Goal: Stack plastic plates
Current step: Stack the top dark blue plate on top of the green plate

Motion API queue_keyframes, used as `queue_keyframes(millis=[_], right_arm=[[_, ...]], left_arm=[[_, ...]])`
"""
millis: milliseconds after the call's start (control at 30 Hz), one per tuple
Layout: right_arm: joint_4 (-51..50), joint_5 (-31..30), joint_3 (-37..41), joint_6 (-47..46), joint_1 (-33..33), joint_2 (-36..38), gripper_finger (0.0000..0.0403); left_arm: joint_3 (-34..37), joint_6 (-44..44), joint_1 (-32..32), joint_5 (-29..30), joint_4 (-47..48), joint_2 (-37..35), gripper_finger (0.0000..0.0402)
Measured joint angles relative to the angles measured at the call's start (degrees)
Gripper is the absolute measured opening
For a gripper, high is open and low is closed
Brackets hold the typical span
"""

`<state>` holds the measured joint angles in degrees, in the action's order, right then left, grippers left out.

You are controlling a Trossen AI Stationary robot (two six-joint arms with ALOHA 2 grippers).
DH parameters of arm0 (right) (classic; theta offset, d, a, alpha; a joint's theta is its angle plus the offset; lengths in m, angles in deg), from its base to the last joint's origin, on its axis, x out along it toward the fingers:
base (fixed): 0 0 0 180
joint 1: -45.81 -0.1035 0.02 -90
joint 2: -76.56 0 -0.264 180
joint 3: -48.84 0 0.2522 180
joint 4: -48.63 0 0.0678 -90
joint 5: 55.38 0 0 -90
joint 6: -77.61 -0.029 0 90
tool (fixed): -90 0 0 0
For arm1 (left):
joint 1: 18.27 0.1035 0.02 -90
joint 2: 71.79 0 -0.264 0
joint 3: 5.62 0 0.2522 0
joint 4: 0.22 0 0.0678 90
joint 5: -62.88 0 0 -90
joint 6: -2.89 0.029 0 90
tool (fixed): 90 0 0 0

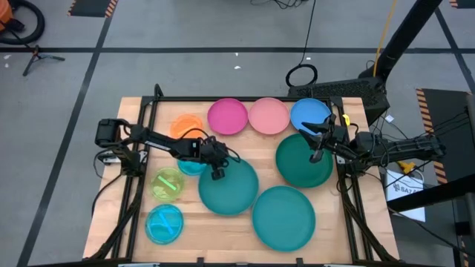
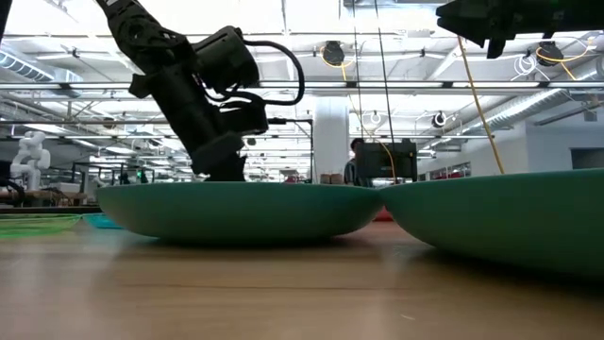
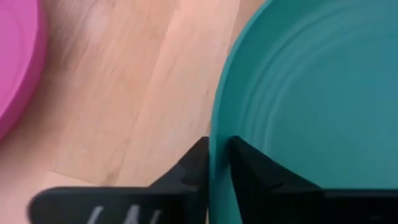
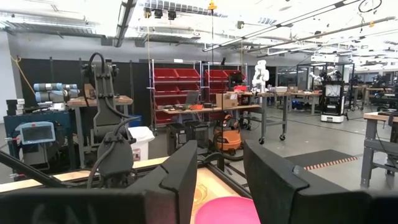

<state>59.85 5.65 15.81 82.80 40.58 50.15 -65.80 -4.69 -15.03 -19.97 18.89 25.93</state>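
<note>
Ten plates lie on the wooden table. A large teal plate point(image 1: 228, 185) sits mid-table, a second teal plate point(image 1: 283, 216) nearer, and a dark green plate point(image 1: 304, 159) to the right. Magenta point(image 1: 227, 116), pink point(image 1: 268, 116), blue point(image 1: 310, 113) and orange point(image 1: 187, 124) plates line the far side. My left gripper point(image 1: 216, 165) is at the mid-table teal plate's left far rim, shut on it. My right gripper point(image 1: 317, 153) hovers open high over the dark green plate, touching nothing; it shows at the top of the low view point(image 2: 491, 33). My left gripper point(image 3: 217, 168) pinches the teal plate's rim point(image 3: 219, 124) at its left far side, with one finger inside the plate and one finger point(image 3: 193, 165) outside. The fingers come down from above, slanting from the table's left. In the low view the plate point(image 2: 236, 210) lies about level with its underside at the table.
A lime plate point(image 1: 169, 183) and a cyan plate point(image 1: 165, 222) lie near the left edge. A small cyan plate point(image 1: 191, 166) lies partly under my left gripper. A black frame point(image 1: 223, 98) borders the table. Bare wood shows along the near edge.
</note>
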Motion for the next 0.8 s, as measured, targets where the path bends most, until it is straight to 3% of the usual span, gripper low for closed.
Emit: queue_keyframes(millis=[167,567,800], right_arm=[[0.0,0.0,0.0,0.0,0.0,0.0,0.0123],[0.0,0.1,0.0,0.0,0.0,0.0,0.0123],[0.0,0.2,0.0,-0.2,0.0,0.0,0.0123]], left_arm=[[0.2,-2.0,0.0,-0.6,0.9,-2.7,0.0024],[0.3,-2.3,0.1,1.3,3.3,-15.5,0.0018],[0.3,-3.7,0.1,1.7,2.1,-19.0,0.0018]])
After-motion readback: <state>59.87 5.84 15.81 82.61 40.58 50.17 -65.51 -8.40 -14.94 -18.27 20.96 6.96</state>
